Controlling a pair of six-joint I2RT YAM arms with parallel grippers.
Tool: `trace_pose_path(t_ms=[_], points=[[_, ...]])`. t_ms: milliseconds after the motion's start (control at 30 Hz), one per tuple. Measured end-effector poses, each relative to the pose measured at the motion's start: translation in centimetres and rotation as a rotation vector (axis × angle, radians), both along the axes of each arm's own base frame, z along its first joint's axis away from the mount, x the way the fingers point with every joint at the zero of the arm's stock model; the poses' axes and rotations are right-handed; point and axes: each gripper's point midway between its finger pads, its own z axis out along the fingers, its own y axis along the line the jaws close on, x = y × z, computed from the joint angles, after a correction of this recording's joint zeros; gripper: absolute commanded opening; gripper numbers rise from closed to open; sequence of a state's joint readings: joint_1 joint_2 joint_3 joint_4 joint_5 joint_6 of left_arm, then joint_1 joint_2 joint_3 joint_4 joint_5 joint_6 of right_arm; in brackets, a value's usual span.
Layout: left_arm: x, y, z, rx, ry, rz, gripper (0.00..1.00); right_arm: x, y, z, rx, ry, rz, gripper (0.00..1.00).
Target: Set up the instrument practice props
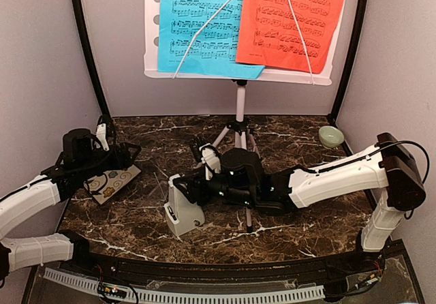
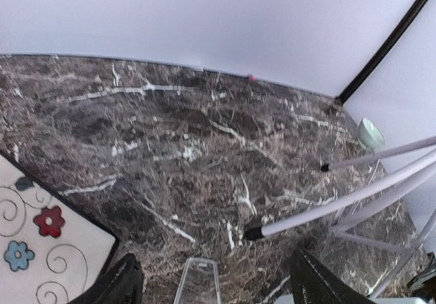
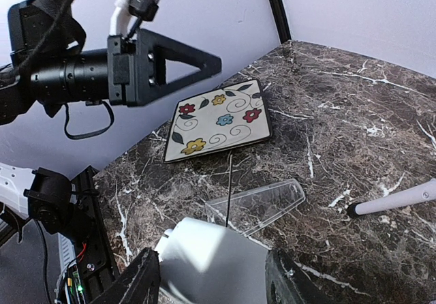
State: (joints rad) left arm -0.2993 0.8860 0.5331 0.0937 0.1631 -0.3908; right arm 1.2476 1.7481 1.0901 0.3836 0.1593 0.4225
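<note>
The white perforated music stand (image 1: 240, 103) stands on its tripod at the back. A blue music sheet (image 1: 170, 45) and a red-orange one (image 1: 272, 18) rest on its desk under two wire arms. The pale grey pyramid metronome (image 1: 182, 212) sits at the front centre of the marble table. My right gripper (image 3: 211, 285) is shut on its body (image 3: 218, 263), and the thin pendulum rod sticks out. The metronome's clear cover (image 3: 262, 205) lies flat on the table beyond it. My left gripper (image 2: 218, 287) hangs open and empty by the coaster's right edge, pointing toward the cover (image 2: 197, 280).
A floral square coaster (image 1: 116, 181) lies at the left under the left arm. A small green bowl (image 1: 331, 136) sits at the back right. Tripod legs (image 2: 340, 208) spread across the table's middle. Black frame posts and grey walls close in the sides and back.
</note>
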Motion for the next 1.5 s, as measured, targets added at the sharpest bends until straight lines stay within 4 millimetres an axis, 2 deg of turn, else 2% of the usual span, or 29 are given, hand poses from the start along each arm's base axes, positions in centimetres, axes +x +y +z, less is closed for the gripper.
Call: trace_pose_path(t_ms=[133,233,500,800,900,967,1033,1167,1300,1500], points=[[-1.0,-0.9,-4.3,0.031,0.165,-0.069,0.74,0.0,0.0,0.0,0.0,0.0,0.0,0.55],[-1.9,-1.0,-5.5,0.041,0.226,-0.087,0.75,0.0,0.0,0.0,0.0,0.0,0.0,0.56],[-2.9,-0.8,-6.0,0.048,0.264,-0.095,0.83,0.0,-0.1,0.3,-0.027,-0.007,0.002,0.63],[-3.3,-0.4,-4.9,0.07,0.258,-0.085,0.9,0.0,-0.2,1.0,-0.12,-0.024,0.019,0.73],[-3.2,-0.3,-4.7,0.076,0.26,-0.08,0.94,-0.2,-0.5,0.9,-0.157,-0.028,0.031,0.81],[-3.2,-0.1,-4.6,0.081,0.264,-0.074,0.98,-0.3,-0.8,0.9,-0.178,-0.033,0.039,0.98],[-3.3,0.0,-4.5,0.086,0.267,-0.07,0.99,-0.4,-1.0,1.2,-0.185,-0.038,0.044,1.0],[-3.0,0.0,-3.2,0.089,0.255,-0.065,0.99,-0.7,-1.6,3.0,-0.171,-0.06,0.052,1.0],[-2.4,0.1,-1.2,0.094,0.226,-0.057,0.99,-1.0,-2.7,6.0,-0.126,-0.087,0.05,1.0],[-1.5,0.0,0.7,0.105,0.216,-0.049,0.99,-1.9,-6.4,11.2,-0.016,-0.128,0.034,1.0]])
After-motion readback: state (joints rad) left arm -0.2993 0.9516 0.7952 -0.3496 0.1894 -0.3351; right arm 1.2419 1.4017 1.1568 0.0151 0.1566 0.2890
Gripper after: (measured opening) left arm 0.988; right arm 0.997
